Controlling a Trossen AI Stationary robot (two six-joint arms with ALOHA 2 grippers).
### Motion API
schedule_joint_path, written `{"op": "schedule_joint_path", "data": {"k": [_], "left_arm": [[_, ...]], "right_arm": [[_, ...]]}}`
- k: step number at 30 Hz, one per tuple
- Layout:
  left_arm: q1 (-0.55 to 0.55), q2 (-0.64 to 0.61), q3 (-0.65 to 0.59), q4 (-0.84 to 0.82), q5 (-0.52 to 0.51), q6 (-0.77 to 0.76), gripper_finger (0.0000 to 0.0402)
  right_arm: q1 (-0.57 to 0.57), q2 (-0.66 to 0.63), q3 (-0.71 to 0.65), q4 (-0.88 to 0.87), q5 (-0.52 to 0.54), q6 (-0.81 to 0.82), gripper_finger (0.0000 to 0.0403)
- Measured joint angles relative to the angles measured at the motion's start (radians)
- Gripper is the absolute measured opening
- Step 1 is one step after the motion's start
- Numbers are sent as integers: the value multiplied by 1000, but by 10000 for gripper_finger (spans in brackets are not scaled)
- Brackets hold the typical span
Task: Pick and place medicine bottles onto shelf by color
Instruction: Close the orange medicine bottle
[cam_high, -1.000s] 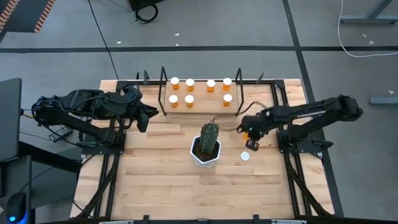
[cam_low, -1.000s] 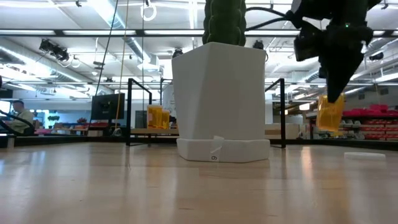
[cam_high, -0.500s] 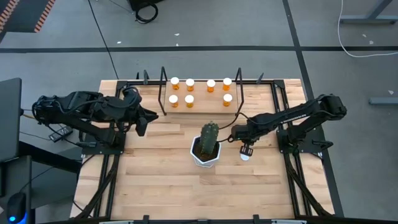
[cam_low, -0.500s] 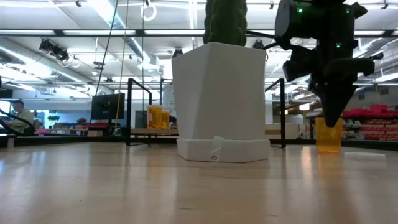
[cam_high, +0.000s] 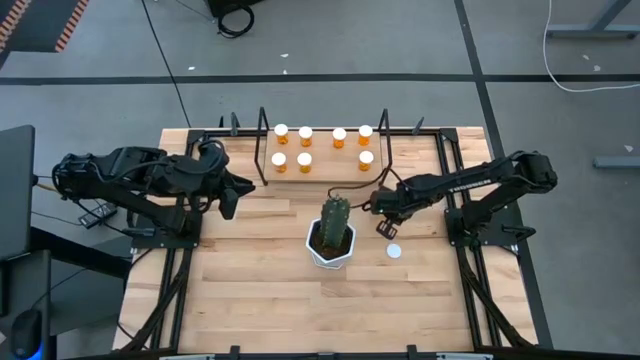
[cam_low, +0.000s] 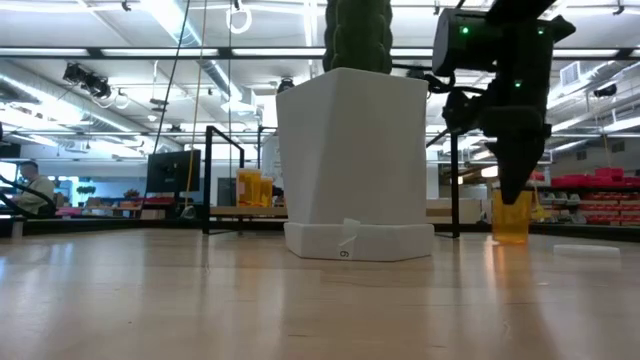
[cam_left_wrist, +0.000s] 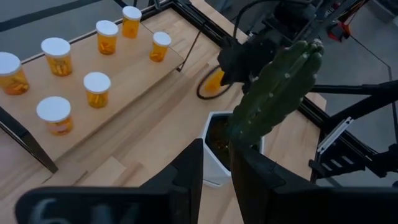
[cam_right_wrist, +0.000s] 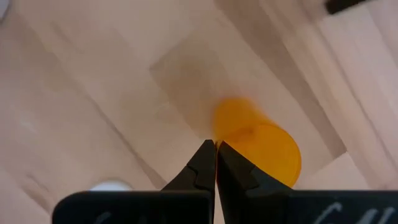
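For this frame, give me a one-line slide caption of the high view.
Right pincer, shut, beside the cactus; seven capped medicine bottles on the shelf; a white cap lies loose.

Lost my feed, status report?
Right gripper shut, pinching rim of uncapped bottle. Left gripper waits beside shelf. Loose cap on table; cactus close by.

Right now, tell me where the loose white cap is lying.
In the high view the loose white cap lies flat on the tabletop, to the right of the cactus pot and just in front of the right pincer.
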Motion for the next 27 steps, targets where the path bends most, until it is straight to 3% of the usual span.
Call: {"op": "schedule_joint_path", "data": {"k": [12,27], "left_arm": [[0,1,0,-1,0,15,85],[0,1,0,-2,0,17,89]], "right_arm": [[-13,-2,-15,31,-28,127,13],[-13,-30,25,8,-53,147,143]]}}
